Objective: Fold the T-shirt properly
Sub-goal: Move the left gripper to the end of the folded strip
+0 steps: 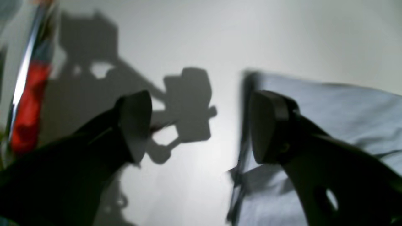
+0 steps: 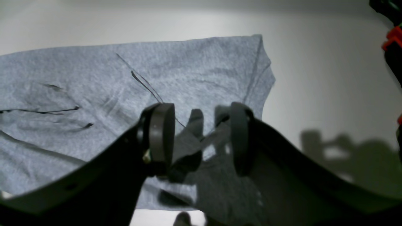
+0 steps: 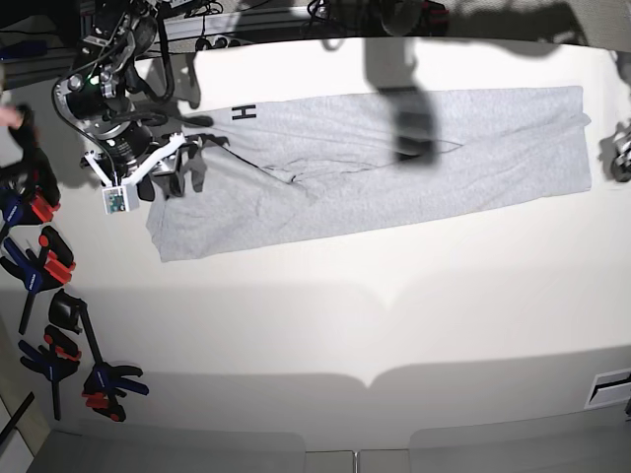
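Lying flat, T-shirt [image 3: 394,158] long axis left-right across table [image 3: 345,315]; left gripper [image 1: 201,125] agape, right gripper [image 2: 198,138] parted, both empty.

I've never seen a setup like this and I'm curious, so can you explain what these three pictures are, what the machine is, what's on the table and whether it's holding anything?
This is a robot with two arms working at a white table. One picture looks down on the whole table from above. The other two come from small cameras mounted at each arm's wrist, so the dark prongs you see in them are that arm's own pincer fingers.

On the table lies a grey T-shirt, already folded into a long strip, with a black letter showing near one end. Several red and blue clamps lie along the table's edge.

The right gripper hangs over one end of the shirt with its jaws apart; nothing sits between them. The left gripper is at the other end, wide open over the bare table beside the shirt's edge. Neither holds anything.
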Controlling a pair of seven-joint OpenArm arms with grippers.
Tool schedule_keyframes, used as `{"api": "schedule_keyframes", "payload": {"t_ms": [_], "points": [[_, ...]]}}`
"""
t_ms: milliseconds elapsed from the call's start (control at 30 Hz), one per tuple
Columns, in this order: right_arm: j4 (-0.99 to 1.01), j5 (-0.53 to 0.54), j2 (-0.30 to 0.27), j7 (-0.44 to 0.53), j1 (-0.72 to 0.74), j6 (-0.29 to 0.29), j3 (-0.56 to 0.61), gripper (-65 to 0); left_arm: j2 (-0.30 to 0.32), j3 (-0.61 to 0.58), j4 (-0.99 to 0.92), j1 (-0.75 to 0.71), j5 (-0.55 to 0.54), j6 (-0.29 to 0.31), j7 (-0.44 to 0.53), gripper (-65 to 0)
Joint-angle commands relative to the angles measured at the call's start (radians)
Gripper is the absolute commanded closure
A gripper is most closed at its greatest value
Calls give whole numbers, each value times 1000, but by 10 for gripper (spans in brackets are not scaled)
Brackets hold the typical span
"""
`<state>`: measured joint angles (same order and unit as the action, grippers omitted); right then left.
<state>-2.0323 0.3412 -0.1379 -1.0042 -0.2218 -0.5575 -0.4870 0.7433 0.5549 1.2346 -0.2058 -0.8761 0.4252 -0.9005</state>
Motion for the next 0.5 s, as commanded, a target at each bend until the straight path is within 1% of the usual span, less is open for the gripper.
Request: {"api": "schedule_keyframes", "payload": {"t_ms": [0,67,133,200,267,367,467], "points": [[-21,11,-8,23,8,-8,-3,-270,32,8,-14,9,-53,42,-13,-445],[-21,11,-8,23,8,-8,-4,-270,48,8,-75,9,-122,66,-51,-445],[-21,11,-8,22,8,-8,-4,-270,57,8,-121,10,-198,66,-103,-445],[-21,11,-9,19,8,-8,-3,-270,58,8,-146,9,-244,66,-133,-445],[-21,11,-8,18,8,-8,-4,-270,56,7,-160,9,-244,78,-126,-445],[-21,11,-8,19,8,-8,-3,-270,47,7,-190,10,-245,77,-109,-445],[-21,11,-8,19,8,-8,-3,-270,29,7,-237,8,-267,78,-137,-445]]}}
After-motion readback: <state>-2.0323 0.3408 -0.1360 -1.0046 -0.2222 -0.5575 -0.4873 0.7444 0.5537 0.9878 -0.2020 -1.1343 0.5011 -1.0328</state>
